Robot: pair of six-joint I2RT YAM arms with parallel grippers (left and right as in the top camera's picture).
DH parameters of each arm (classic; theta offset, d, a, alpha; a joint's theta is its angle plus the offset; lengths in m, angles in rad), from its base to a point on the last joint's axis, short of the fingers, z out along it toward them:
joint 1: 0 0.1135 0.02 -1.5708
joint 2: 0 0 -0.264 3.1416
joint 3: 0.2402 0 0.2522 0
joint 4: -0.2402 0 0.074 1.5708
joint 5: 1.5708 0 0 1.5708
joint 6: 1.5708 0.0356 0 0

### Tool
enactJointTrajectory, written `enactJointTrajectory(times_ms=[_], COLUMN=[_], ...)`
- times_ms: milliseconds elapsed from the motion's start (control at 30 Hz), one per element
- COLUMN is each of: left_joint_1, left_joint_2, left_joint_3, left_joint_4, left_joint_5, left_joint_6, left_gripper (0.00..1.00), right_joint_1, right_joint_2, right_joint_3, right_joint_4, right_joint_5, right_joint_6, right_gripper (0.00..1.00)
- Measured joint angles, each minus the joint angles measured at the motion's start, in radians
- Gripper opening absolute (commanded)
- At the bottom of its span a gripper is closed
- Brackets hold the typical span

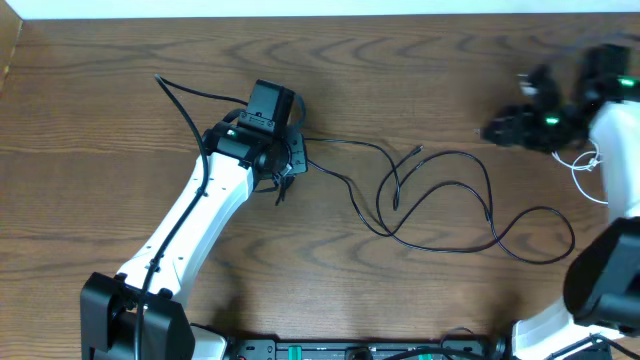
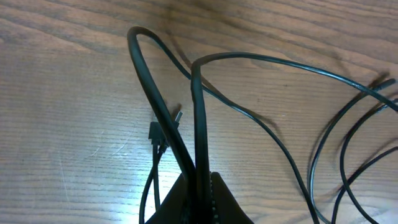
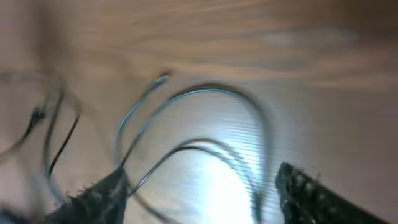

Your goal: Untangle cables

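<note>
where blur smears the black cable (image 3: 205, 93), the right gripper (image 3: 200, 175) gapes.

I can read no text, labels, brands or numbers anywhere in my three views; nothing shows legible marking at all.

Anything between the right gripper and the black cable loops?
Nothing visible. In the overhead view only bare table lies between the right gripper and the black cable loops. The white cable lies on the far side, by the arm. The right wrist view is too blurred to add anything.
</note>
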Motion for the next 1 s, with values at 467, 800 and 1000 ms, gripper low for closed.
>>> enactJointTrajectory(times_ms=[467,800,1000], left_joint_1=[-0.001,-0.001,-0.001], left_joint_2=[0.000,0.000,0.000], left_joint_3=[0.000,0.000,0.000], left_joint_4=[0.000,-0.006,-0.006], left_joint_5=[0.030,0.034,0.039], left_joint_6=[0.016,0.019,0.019], left_gripper=[0.08,0.58,0.61], right_joint_1=[0.554,0.380,0.026], right_joint_2=[0.028,-0.022,-0.228], right_joint_3=[-0.153,0.066,0.211], right_joint_4=[0.211,0.067,0.048], right_joint_5=[0.153,0.398,0.684], right_joint_6=[0.132,0.238,0.373], right_gripper=[0.37,0.01,0.01])
